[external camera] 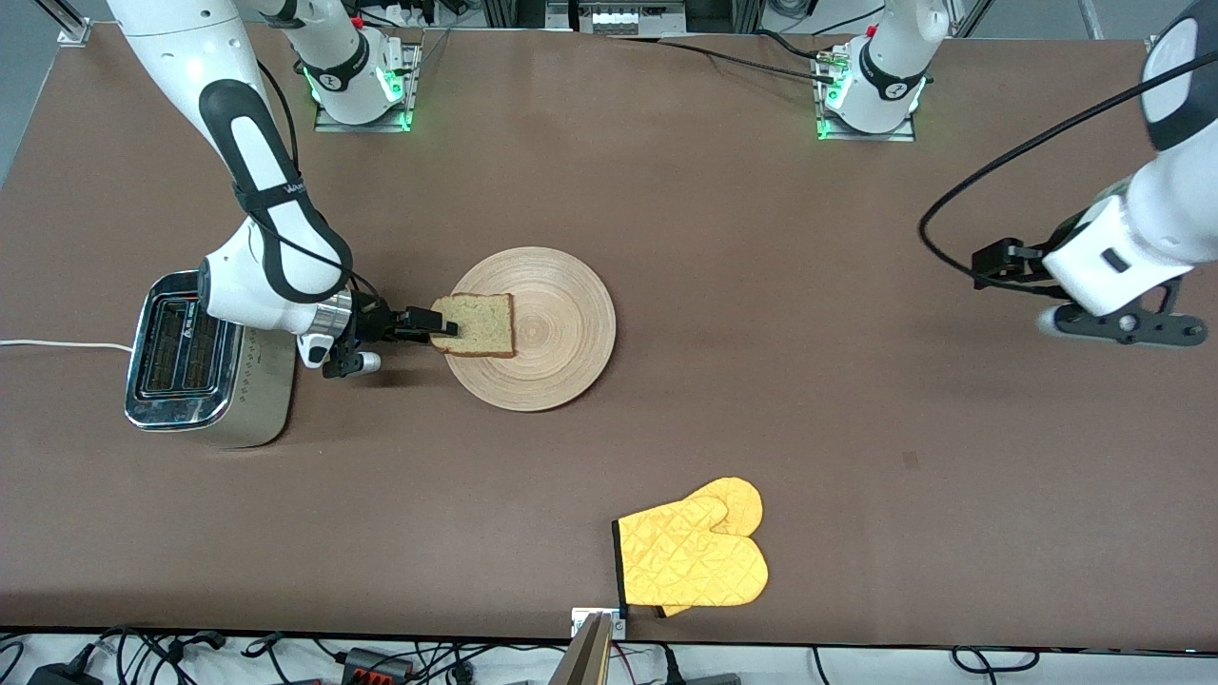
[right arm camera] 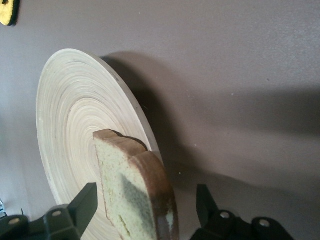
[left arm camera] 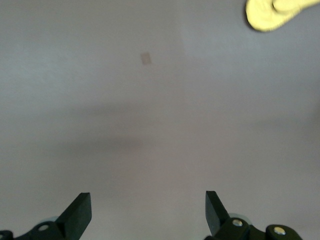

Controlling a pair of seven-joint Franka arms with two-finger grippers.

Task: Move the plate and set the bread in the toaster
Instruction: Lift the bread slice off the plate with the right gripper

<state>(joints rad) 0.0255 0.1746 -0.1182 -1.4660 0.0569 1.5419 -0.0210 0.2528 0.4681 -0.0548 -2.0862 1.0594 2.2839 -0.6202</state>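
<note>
The right gripper (external camera: 440,329), seen from the front, straddles the bread (external camera: 479,324) at the toaster-end (external camera: 195,357) edge of the plate (external camera: 542,328), jaws parted, apparently not clamped. Its wrist view shows fingers (right arm camera: 84,206) flanking the crusty brown slice; a shallow bite could let it slip. The left gripper (left arm camera: 148,210) moves wide open over bare table.

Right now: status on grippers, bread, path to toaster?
Right gripper open, fingers straddling the bread on the plate. Left gripper open, moving over bare table. Toaster slots empty, nothing between.
</note>
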